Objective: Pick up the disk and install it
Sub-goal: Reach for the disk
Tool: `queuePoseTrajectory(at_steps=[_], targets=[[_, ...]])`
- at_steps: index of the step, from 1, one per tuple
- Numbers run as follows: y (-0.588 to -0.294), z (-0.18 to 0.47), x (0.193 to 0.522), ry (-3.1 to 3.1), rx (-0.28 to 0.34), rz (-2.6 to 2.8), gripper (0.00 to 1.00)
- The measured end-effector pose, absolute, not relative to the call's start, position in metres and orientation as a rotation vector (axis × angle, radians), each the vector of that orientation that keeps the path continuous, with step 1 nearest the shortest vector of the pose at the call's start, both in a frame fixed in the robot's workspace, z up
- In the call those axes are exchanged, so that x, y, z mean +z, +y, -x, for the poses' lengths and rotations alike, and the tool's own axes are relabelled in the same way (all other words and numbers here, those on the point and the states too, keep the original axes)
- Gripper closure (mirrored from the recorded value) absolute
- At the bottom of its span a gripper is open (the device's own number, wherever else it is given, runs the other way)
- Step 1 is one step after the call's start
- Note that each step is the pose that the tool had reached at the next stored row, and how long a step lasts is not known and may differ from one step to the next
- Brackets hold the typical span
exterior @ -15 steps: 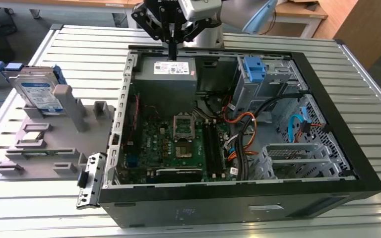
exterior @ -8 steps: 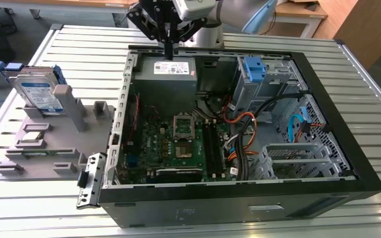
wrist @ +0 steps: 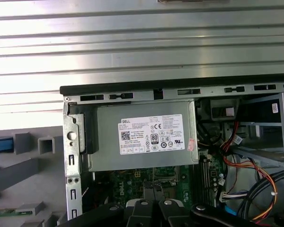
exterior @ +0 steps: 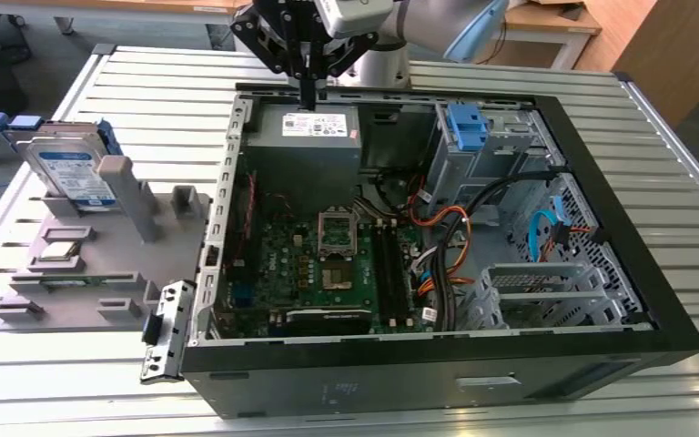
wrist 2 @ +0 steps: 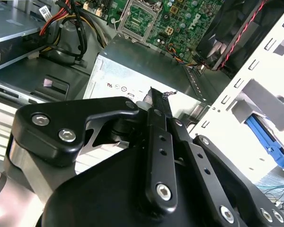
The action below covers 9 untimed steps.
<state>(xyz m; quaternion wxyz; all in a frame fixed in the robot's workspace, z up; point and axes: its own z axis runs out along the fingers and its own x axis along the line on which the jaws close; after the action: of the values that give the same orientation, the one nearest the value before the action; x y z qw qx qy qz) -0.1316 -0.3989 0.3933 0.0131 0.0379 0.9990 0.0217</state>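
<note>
An open computer case (exterior: 447, 382) with grey power supply (exterior: 307, 146) lies on a slatted table (exterior: 156, 82).

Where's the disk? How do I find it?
Find the big open computer case. On the exterior view's left of it sits a grey holder. The disk stands upright on it, silver with a blue-and-white label and blue rails.

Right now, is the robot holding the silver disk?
No, the disk stands in the grey holder at the exterior view's left, apart from the fingers over the power-supply box.
</note>
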Motion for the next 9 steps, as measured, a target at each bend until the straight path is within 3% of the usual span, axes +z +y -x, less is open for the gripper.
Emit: queuePoseTrajectory(at_steps=[9], targets=[[-0.3990,0.1376,0.3933,3.112,0.068,-0.118,0.89]])
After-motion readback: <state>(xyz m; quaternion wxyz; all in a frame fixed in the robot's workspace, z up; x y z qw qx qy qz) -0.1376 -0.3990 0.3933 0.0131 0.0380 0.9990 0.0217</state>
